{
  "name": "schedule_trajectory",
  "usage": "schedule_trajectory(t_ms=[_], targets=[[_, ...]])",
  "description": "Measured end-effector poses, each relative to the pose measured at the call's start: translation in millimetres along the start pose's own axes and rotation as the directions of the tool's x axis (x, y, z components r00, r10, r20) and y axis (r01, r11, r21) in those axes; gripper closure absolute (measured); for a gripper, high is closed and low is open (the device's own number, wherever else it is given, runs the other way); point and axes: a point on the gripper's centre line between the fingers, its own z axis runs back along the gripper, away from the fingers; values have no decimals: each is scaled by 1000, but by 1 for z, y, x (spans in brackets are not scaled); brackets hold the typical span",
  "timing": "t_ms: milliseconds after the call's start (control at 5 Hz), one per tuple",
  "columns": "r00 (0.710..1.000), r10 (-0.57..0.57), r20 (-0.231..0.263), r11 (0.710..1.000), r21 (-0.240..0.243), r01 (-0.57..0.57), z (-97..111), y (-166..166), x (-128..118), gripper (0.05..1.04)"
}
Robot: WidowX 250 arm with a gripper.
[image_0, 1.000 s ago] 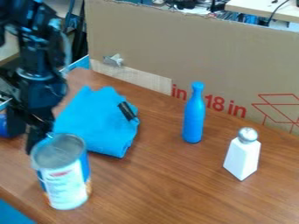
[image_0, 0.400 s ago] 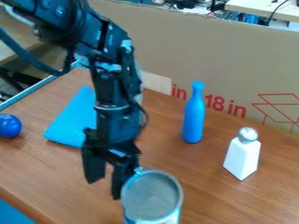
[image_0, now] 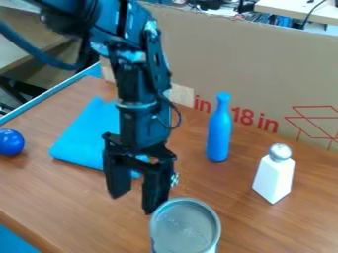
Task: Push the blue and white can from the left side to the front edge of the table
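Camera view: shows the gripper (image_0: 134, 203) hanging down from the arm (image_0: 137, 94), low over the brown table (image_0: 72, 197) and left of the view's middle. Holds its two fingers well apart, with a wide gap and nothing gripped between them. Points both fingertips downward. Has the can (image_0: 185, 226) right by the finger nearer the view's middle, with the rim meeting that fingertip in the view; cannot tell for sure whether truly touching. Shows the can at the bottom edge, round grey top facing up, lower part cut off by the edge; cannot tell whether standing on the table.

Behind the gripper, shows the blue cloth (image_0: 82, 136) lying on the table, partly covered by the arm and a finger. Farther left, at the view's edge, has the blue ball (image_0: 11, 142) on the table, well apart from the gripper. To the right of the arm, shows the blue bottle (image_0: 218, 132) standing upright, narrow neck up. Farther right and nearer the camera, shows the white shaker (image_0: 272, 179) standing upright under a silvery cap (image_0: 280, 151), apart from the bottle.

Along the table's far side, has a cardboard sheet (image_0: 251, 54) upright with red markings (image_0: 243, 117). Beyond that, at the top right, shows a pale desk (image_0: 304, 11).
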Motion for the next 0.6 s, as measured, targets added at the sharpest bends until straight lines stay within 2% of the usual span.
schedule_trajectory(t_ms=[200, 400, 600], targets=[[995, 84, 56, 992, 90, -89, 28, 26, -8, 85], [990, 93, 107, 981, 163, -109, 55, 58, -31, 85], [991, 116, 69, 978, 164, -126, 60, 88, -54, 85]])
